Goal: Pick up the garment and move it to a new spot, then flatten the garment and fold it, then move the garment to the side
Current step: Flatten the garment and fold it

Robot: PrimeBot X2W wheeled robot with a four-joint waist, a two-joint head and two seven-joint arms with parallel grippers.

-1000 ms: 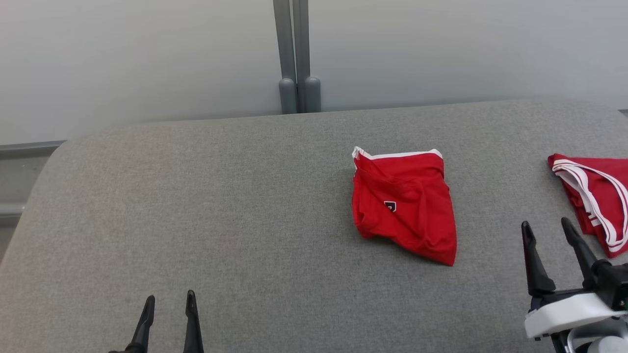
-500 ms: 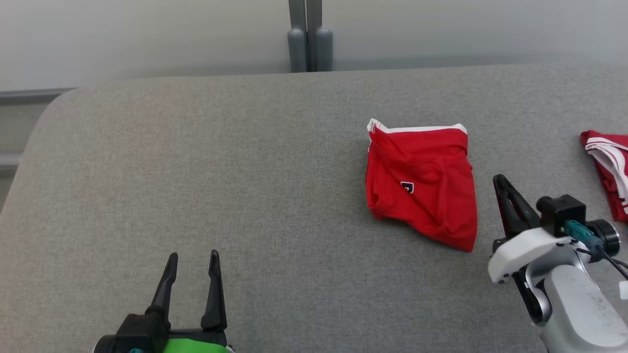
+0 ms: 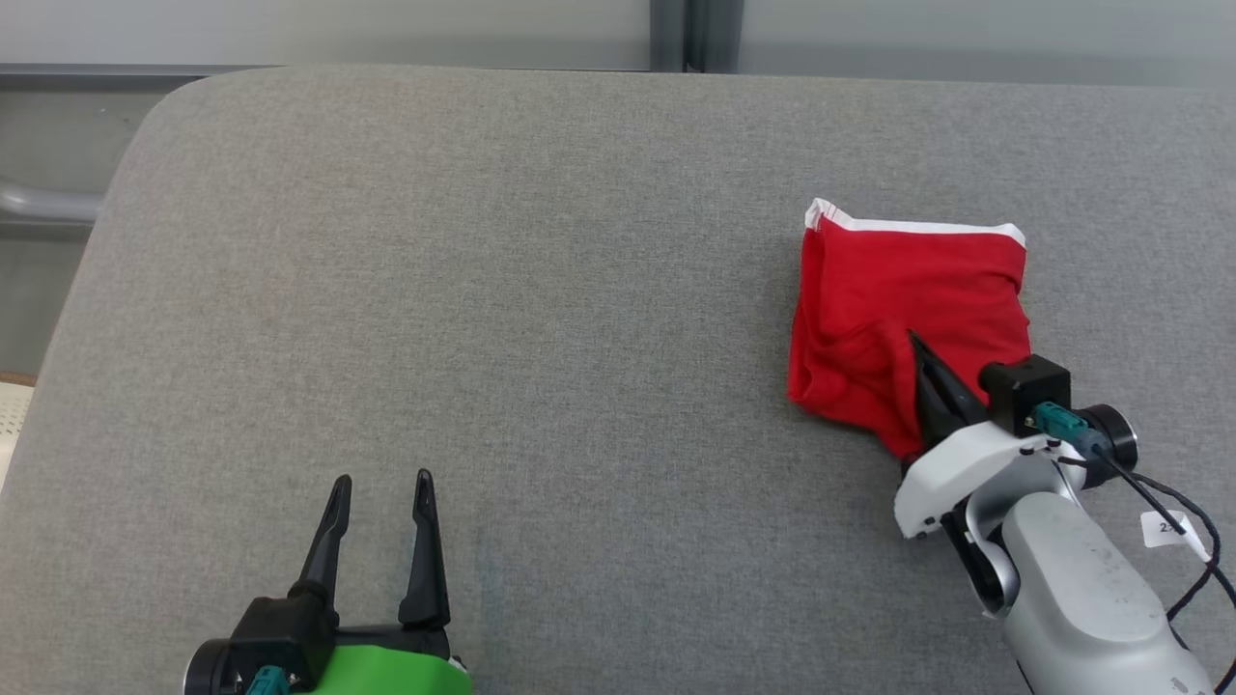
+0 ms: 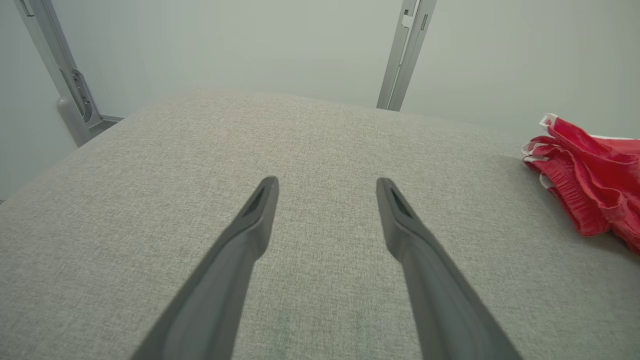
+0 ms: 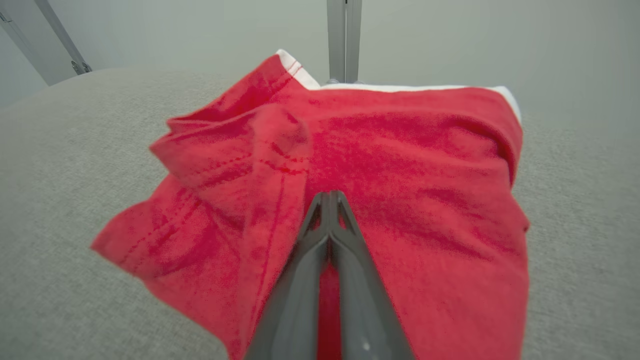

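Pick-up | crumpled red cloth garment [image 3: 917, 280], white-trimmed, right side of grey fabric tabletop [image 3: 483, 290] | right gripper [image 3: 912, 338] jaws shut over it | left gripper [image 3: 380, 478] jaws apart | open right jaws, then close them again

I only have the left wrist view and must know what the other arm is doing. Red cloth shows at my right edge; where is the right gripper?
Observer: The right gripper reaches over the red garment from its near side.
Operator: Open or shut?
Observer: Shut; in the right wrist view its fingers lie together, tips above the cloth's middle.
Operator: Cloth pinched?
Observer: None shows caught between the tips.
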